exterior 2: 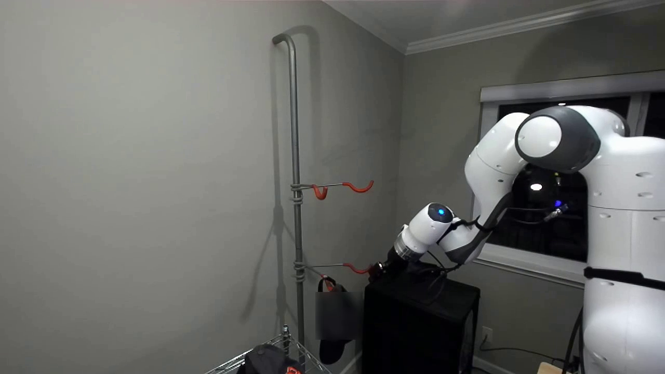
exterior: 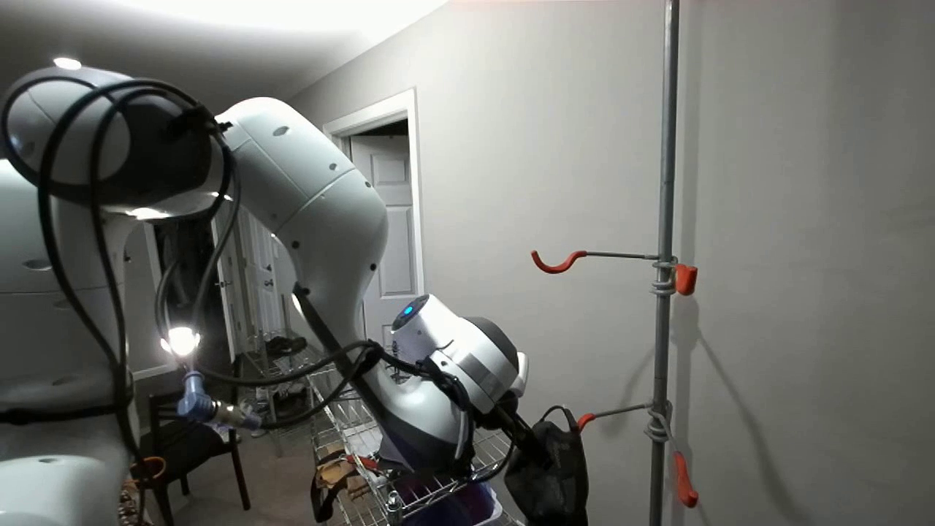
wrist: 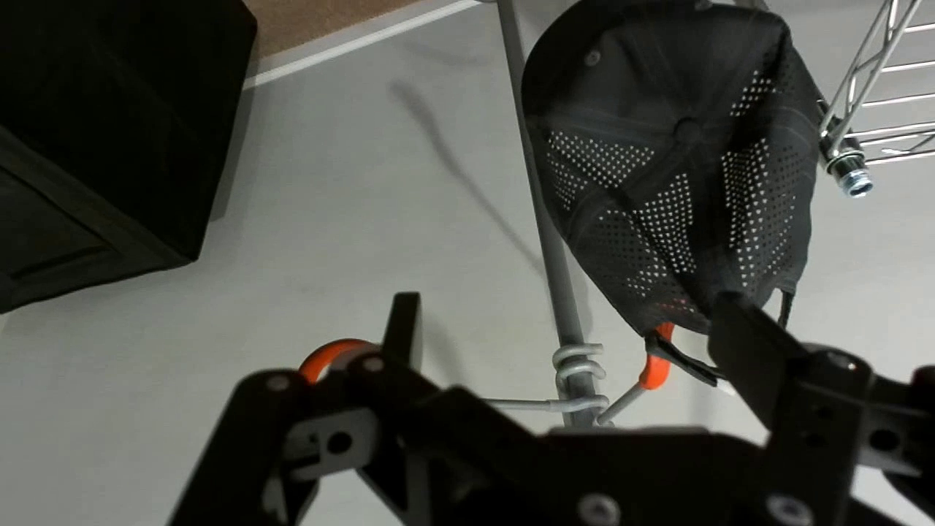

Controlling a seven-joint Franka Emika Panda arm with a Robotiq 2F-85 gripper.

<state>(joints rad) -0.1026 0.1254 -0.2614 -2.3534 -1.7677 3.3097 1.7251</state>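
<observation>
My gripper (wrist: 573, 323) is open and empty in the wrist view, with its fingers wide apart. A dark perforated cap (wrist: 676, 175) hangs by its back strap on a red-tipped hook (wrist: 655, 365) of the grey pole (wrist: 548, 241). The right finger overlaps the cap's lower edge in this view; I cannot tell whether they touch. Another red hook (wrist: 329, 356) is partly hidden behind the left finger. In an exterior view the gripper (exterior 2: 378, 270) is beside that hook's tip, right of the cap (exterior 2: 332, 352). The cap also shows behind the gripper in an exterior view (exterior: 559, 482).
Higher red hooks (exterior: 559, 264) on the pole hold nothing. A black box-shaped cabinet (exterior 2: 415, 322) stands below the arm. A wire shelf (exterior: 416, 504) holds a purple bin (exterior: 478, 504); a dark cap (exterior 2: 265, 358) lies on wire shelving. A wall is behind the pole.
</observation>
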